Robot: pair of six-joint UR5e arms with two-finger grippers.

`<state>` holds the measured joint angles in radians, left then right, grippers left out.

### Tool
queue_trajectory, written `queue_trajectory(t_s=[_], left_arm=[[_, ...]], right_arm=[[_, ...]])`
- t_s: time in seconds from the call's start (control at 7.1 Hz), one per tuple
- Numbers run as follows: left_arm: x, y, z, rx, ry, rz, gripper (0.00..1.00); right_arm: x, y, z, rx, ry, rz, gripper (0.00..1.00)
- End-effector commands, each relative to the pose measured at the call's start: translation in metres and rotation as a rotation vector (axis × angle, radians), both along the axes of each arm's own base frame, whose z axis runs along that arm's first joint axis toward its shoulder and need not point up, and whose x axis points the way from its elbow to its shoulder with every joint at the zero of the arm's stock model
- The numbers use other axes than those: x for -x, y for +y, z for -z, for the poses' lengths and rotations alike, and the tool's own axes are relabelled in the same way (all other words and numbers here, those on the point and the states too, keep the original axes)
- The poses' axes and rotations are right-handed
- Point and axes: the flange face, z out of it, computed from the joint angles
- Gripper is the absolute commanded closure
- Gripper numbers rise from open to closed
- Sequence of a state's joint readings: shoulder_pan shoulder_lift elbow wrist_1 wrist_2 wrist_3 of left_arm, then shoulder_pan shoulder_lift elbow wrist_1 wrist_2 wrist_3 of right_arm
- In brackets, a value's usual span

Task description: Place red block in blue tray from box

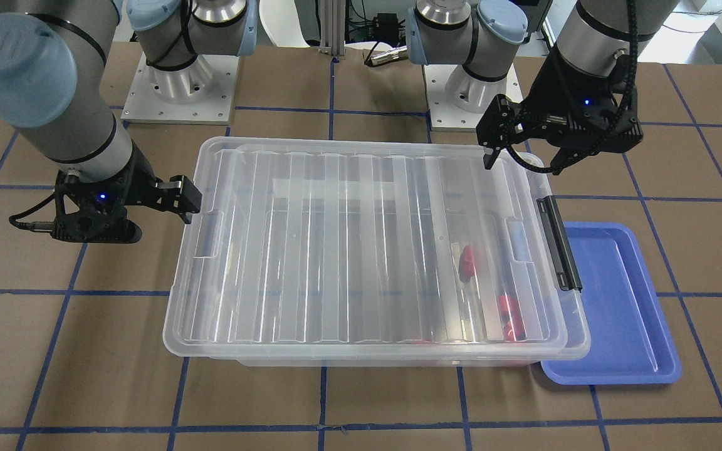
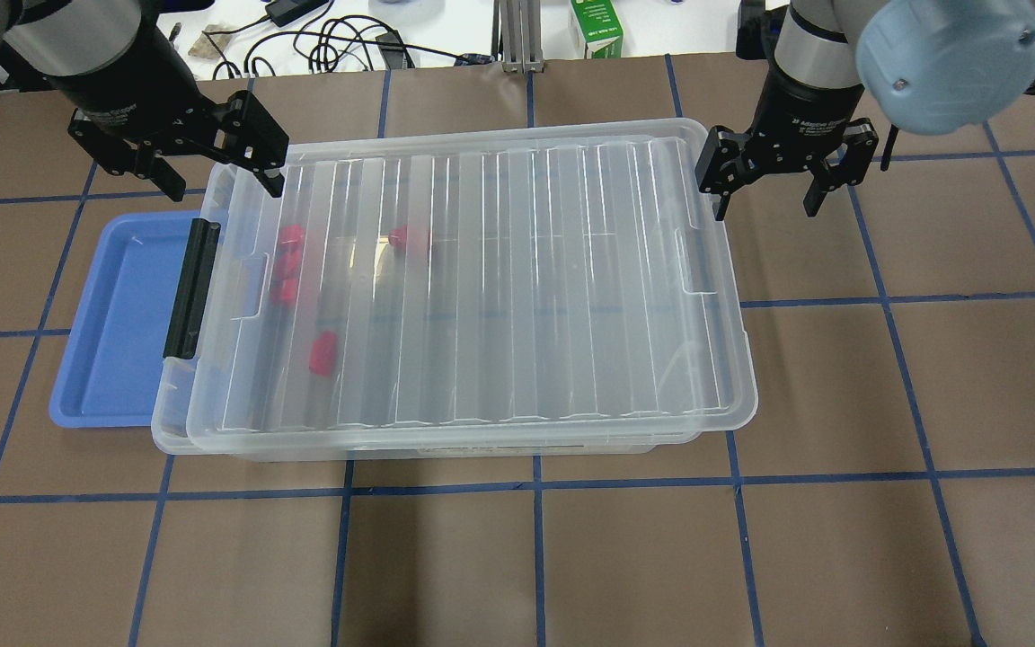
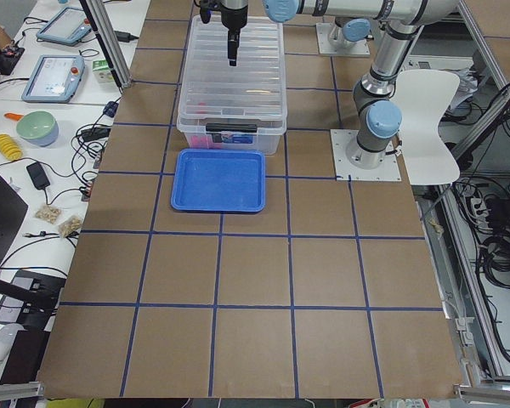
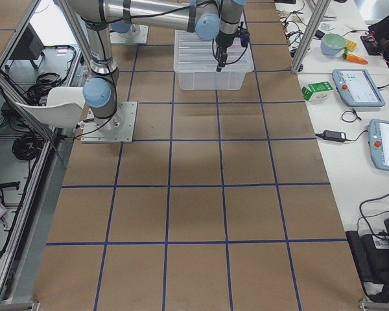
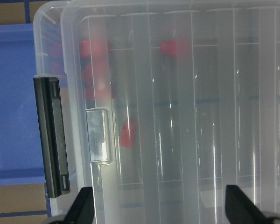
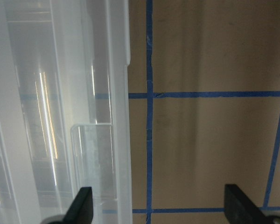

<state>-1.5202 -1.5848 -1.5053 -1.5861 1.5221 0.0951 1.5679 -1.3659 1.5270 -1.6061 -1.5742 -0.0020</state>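
Left gripper (image 2: 219, 180): jaws spread, holding nothing, hanging above the left end of the box (image 2: 482, 447), clear of the lid (image 2: 526, 288). Right gripper (image 2: 767, 208): also spread and empty, up over the box's right rim, well apart from anything red.

Red block (image 2: 323, 352) is inside the box under the closed lid, at the left end toward the near (robot) side. Its long axis runs near–far. More red pieces sit farther back by the left wall.

So the target lies below my left gripper, just right of the black latch (image 2: 187, 288). Blue tray (image 2: 113, 341) is just left of that latch, right against the box end; can't tell if they touch.

Left arm is nearer to block, latch and tray. My read: the lid blocks a straight drop, so the latch comes first.
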Motion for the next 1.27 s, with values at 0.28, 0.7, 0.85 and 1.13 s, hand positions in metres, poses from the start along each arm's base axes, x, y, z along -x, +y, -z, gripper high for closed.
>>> queue_trajectory(t_s=[0.28,0.7,0.85,1.13], left_arm=[[0.000,0.000,0.000,-0.001,0.000,0.000,0.00],[0.000,0.000,-0.001,0.002,0.000,0.000,0.00],[0.001,0.000,0.000,-0.001,0.000,0.002,0.00],[0.001,0.000,0.001,-0.002,0.001,0.002,0.00]], right_arm=[[-0.003,-0.018,0.039,0.011,-0.002,0.007,0.00],[-0.002,-0.016,0.049,-0.003,-0.001,-0.005,0.00],[-0.002,-0.017,0.052,-0.009,-0.001,-0.007,0.00],[0.000,-0.026,0.060,0.012,0.002,-0.006,0.00]])
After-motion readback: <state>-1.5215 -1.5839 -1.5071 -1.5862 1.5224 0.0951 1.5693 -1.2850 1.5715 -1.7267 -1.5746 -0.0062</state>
